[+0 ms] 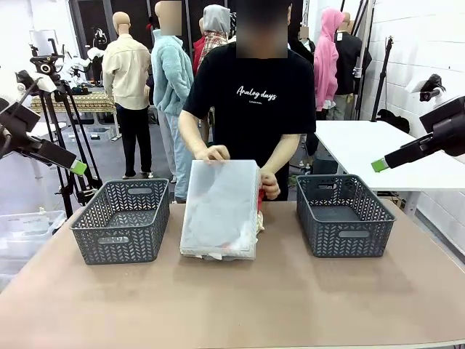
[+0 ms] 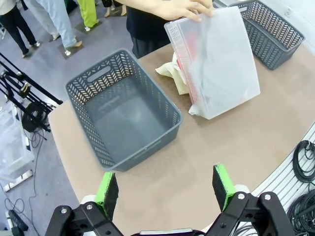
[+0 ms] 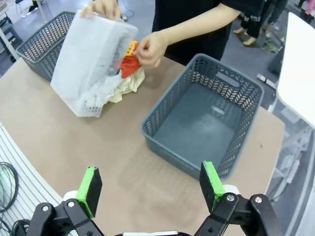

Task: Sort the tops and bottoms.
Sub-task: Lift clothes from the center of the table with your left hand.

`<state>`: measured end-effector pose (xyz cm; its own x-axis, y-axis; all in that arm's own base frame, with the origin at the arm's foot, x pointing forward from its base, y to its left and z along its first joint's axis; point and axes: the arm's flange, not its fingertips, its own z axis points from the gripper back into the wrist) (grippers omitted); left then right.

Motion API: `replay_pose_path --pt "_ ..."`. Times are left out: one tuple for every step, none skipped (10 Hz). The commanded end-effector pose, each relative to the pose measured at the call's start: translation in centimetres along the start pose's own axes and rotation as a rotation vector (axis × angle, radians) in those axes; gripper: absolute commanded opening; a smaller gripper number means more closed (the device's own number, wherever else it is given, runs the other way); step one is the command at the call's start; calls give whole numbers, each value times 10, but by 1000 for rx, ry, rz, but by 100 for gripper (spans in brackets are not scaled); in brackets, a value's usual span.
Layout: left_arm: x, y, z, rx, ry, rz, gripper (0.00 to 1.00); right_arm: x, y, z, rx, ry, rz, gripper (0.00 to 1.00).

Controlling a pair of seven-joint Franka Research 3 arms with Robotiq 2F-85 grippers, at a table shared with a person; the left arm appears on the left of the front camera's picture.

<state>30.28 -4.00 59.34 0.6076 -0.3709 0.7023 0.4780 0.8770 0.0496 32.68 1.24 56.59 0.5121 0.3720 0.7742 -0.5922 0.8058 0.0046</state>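
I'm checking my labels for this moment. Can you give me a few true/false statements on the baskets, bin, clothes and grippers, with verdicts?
1. The left basket and right basket are empty. True.
2. A person holds the bin tipped over the clothes. True.
3. The left gripper is shut on a shirt. False: it is open above the table and holds nothing.
4. The bin sits inside the right basket. False: it is on the table between the two baskets.
5. The right gripper is open. True.
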Motion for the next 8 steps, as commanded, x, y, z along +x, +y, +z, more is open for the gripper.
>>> replay_pose_path --pt "0 1 1 -2 -5 3 100 -1 1 1 9 0 3 100" --pt "0 1 1 -2 -5 3 100 -1 1 1 9 0 3 100" --pt "0 1 1 -2 -5 3 100 -1 1 1 9 0 3 100" --pt "0 1 1 -2 -5 3 100 -1 1 1 9 0 3 100" --pt "0 1 1 -2 -5 3 100 -1 1 1 9 0 3 100" --pt "0 1 1 -2 -5 3 100 -1 1 1 9 0 3 100" --pt "0 1 1 -2 -5 3 100 -1 1 1 9 0 3 100" --pt "0 1 1 -2 -5 3 100 -1 1 1 9 0 3 100"
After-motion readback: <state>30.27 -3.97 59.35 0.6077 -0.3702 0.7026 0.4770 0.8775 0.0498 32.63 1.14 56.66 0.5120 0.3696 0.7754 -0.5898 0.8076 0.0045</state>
